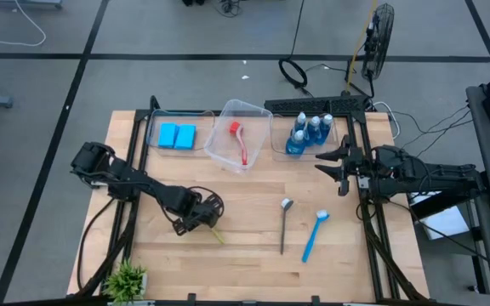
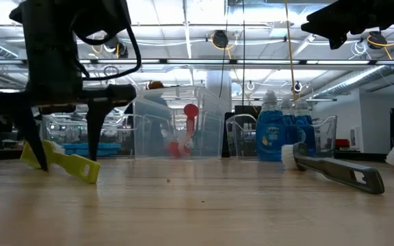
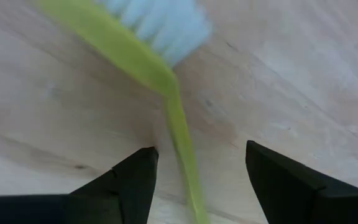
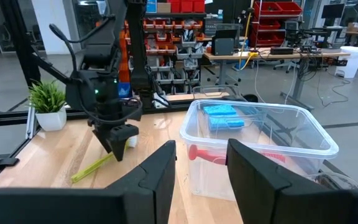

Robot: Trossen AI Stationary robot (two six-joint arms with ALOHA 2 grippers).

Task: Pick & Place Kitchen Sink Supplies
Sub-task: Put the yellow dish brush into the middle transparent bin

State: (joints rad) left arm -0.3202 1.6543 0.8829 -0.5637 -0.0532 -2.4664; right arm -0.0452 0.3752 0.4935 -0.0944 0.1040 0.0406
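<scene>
Left hand [image 3: 197, 171] down at the desk [image 1: 253, 212], fingers apart astride the yellow brush [image 3: 166, 81] lying flat; bristles seen from its wrist. Right hand [image 1: 334, 166] parted, empty, beside the bottles [image 1: 309, 132].

Left gripper [image 1: 201, 214] over yellow brush [image 1: 216, 235].

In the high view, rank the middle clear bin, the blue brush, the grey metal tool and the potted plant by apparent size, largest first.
1. Middle clear bin.
2. Blue brush and grey metal tool: similar length, too close to rank.
3. Potted plant, cut off by the picture's edge, so unsure.
</scene>
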